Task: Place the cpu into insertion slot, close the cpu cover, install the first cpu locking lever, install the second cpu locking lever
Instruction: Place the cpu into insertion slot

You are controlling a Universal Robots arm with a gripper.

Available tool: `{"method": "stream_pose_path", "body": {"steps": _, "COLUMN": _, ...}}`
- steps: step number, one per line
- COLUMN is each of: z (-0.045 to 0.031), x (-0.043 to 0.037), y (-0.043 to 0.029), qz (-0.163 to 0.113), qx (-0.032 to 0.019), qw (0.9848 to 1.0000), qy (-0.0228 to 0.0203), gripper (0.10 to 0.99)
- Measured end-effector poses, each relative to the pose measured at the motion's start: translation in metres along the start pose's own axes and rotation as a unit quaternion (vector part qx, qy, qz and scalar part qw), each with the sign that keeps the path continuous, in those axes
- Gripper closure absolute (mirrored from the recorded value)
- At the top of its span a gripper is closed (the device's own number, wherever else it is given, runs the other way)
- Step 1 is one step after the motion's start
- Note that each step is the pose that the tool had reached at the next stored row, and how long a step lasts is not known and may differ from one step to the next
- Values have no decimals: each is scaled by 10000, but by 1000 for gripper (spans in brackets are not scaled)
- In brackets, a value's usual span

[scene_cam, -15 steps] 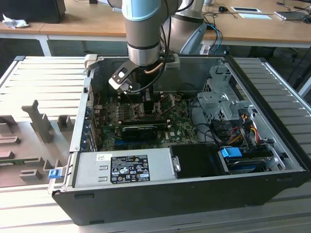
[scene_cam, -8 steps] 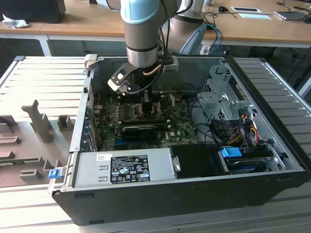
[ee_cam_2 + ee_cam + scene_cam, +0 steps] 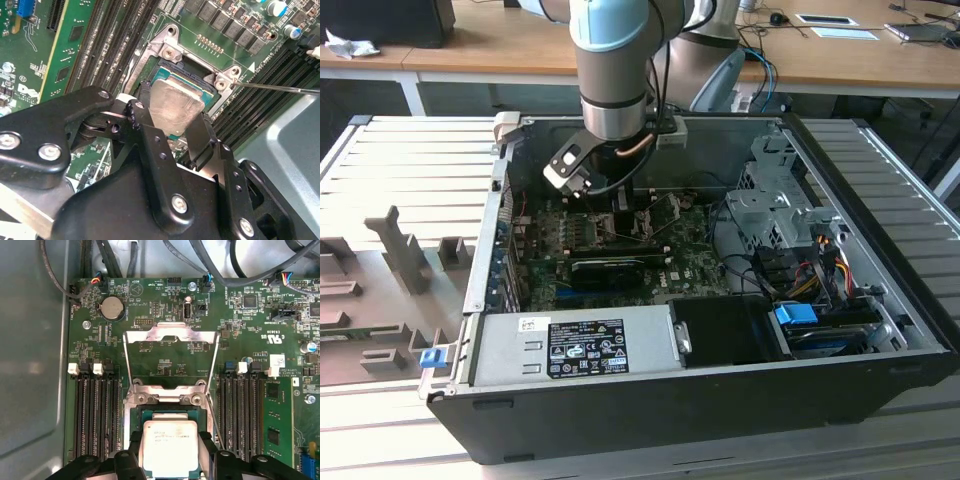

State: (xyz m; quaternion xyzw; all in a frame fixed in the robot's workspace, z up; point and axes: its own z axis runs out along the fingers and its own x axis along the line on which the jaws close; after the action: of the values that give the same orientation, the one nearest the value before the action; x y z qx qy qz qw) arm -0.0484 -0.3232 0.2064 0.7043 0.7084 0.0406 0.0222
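Remote station, case open: I watch the arm point(image 3: 610, 60) reach down into the case point(image 3: 720, 410), its gripper point(image 3: 628, 215) low over the green board point(image 3: 695, 268) near the middle of the case. In the first wrist view the gripper point(image 3: 171, 440) is clenched on the cpu point(image 3: 170, 452). One black finger point(image 3: 135, 450) presses each of two opposite edges, and the pale metal top faces the camera. The second wrist view shows the same grasp, with the cpu point(image 3: 175, 102) between the fingers point(image 3: 204, 135). The chip sits directly over the slot point(image 3: 167, 411), whose dark socket and silver frame show past the chip's far edge. I cannot tell whether the cpu already rests in the socket or hangs just above it. The cover point(image 3: 172, 333) is swung open on its hinge at the far side of the slot, and the board shows through its window. A thin lever point(image 3: 280, 88) juts from one corner of the slot's frame point(image 3: 167, 50), unlatched, crossing above the memory slots point(image 3: 260, 110). More of these long black memory slots point(image 3: 95, 410) flank the socket on both sides, and a coin battery point(image 3: 112, 307) sits beyond the cover. In the exterior view a power supply point(image 3: 575, 345) fills the near edge of the case.
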Motion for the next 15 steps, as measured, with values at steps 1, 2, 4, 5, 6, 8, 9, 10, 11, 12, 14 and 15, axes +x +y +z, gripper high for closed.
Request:
{"method": "stream_pose_path", "body": {"steps": 1, "z": 3, "x": 0, "y": 0, "qz": 3, "qx": 0, "qw": 10000, "qy": -1, "gripper": 561}}
{"method": "stream_pose_path", "body": {"steps": 2, "z": 7, "x": 1, "y": 0, "qz": 5, "qx": 0, "qw": 10000, "qy": -1, "gripper": 561}}
{"method": "stream_pose_path", "body": {"steps": 4, "z": 28, "x": 0, "y": -2, "qz": 14, "qx": 0, "qw": 10000, "qy": -2, "gripper": 561}}
{"method": "stream_pose_path", "body": {"steps": 5, "z": 28, "x": 0, "y": -2, "qz": 14, "qx": 1, "qw": 10000, "qy": -3, "gripper": 561}}
{"method": "stream_pose_path", "body": {"steps": 6, "z": 29, "x": 0, "y": -2, "qz": 14, "qx": 1, "qw": 10000, "qy": -3, "gripper": 561}}
{"method": "stream_pose_path", "body": {"steps": 8, "z": 30, "x": 1, "y": -2, "qz": 14, "qx": 0, "qw": 10000, "qy": -2, "gripper": 561}}
{"method": "stream_pose_path", "body": {"steps": 9, "z": 30, "x": 0, "y": -2, "qz": 14, "qx": 0, "qw": 10000, "qy": -2, "gripper": 561}}
{"method": "stream_pose_path", "body": {"steps": 10, "z": 30, "x": 0, "y": -2, "qz": 14, "qx": 0, "qw": 10000, "qy": -2, "gripper": 561}}
{"method": "stream_pose_path", "body": {"steps": 11, "z": 31, "x": 0, "y": -2, "qz": 14, "qx": 0, "qw": 10000, "qy": -2, "gripper": 561}}
{"method": "stream_pose_path", "body": {"steps": 12, "z": 31, "x": 0, "y": -2, "qz": 14, "qx": 0, "qw": 10000, "qy": -2, "gripper": 561}}
{"method": "stream_pose_path", "body": {"steps": 14, "z": 32, "x": 0, "y": -2, "qz": 14, "qx": 0, "qw": 10000, "qy": -2, "gripper": 545}}
{"method": "stream_pose_path", "body": {"steps": 15, "z": 32, "x": 1, "y": -2, "qz": 14, "qx": 0, "qw": 10000, "qy": -2, "gripper": 482}}
